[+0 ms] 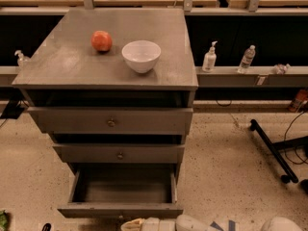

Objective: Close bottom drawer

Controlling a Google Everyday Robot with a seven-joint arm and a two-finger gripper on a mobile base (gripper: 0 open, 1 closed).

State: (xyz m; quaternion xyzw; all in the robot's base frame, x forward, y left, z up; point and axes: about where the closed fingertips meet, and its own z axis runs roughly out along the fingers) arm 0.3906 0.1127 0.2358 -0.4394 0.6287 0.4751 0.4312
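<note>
**Bottom drawer pulled out of the cabinet, gripper low at its front**

In the camera view, a grey wooden three-drawer cabinet (72, 71) is seen from above and in front, standing on a speckled beige floor (226, 167). The bottom drawer (120, 210), a shallow grey wooden box with a slim front panel, is found at the cabinet's foot, drawn well out so that its bare inside is exposed. The wider top drawer front (111, 121) and the middle drawer front (119, 154) above it are set nearly flush with the cabinet body, each carrying a small round knob at its centre.

The cream-tipped gripper (132, 224) is seen at the picture's lower edge, just in front of the cabinet's pulled-out drawer panel and slightly below it. Contact with the panel cannot be confirmed, and the gripper is pressed together. Its white rounded arm (192, 224) is stretched away toward the cabinet's right front.

On the cabinet top, a round red-orange fruit (101, 41) and a white ceramic bowl (141, 56) are placed near each other but apart. To the cabinet's right, a white pump bottle (209, 58) and a clear plastic bottle (246, 59) are stood on a ledge.
</note>
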